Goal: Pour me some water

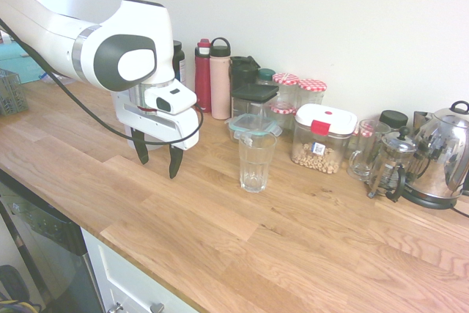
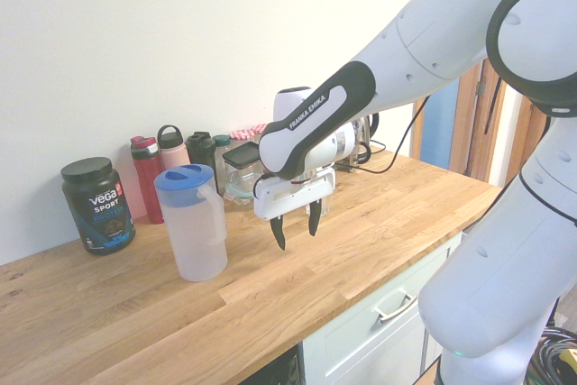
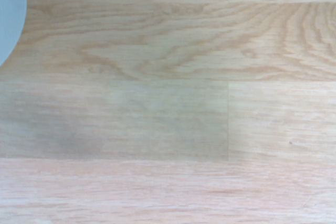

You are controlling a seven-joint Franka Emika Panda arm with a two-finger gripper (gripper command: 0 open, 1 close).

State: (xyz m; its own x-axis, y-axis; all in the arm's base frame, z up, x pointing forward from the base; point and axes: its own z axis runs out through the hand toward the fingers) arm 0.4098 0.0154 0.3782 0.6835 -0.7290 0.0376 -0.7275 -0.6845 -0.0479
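Wooden worktop (image 1: 242, 225) below, and the gripper (image 1: 155, 160) hangs over it, jaws wide apart, holding nothing! Beside it stands the blue-lidded jug (image 2: 192, 227), upright on the worktop; the water (image 2: 200, 254) seems to be inside, though the cloudy plastic blurs it.

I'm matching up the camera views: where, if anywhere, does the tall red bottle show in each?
First exterior view: upper centre-left, against the wall, just left of the pink bottle with a black loop lid.
Second exterior view: left of centre, the red bottle between the black tub and the pink one.
Wrist view: not in it.
Shared landmark: light wooden countertop.
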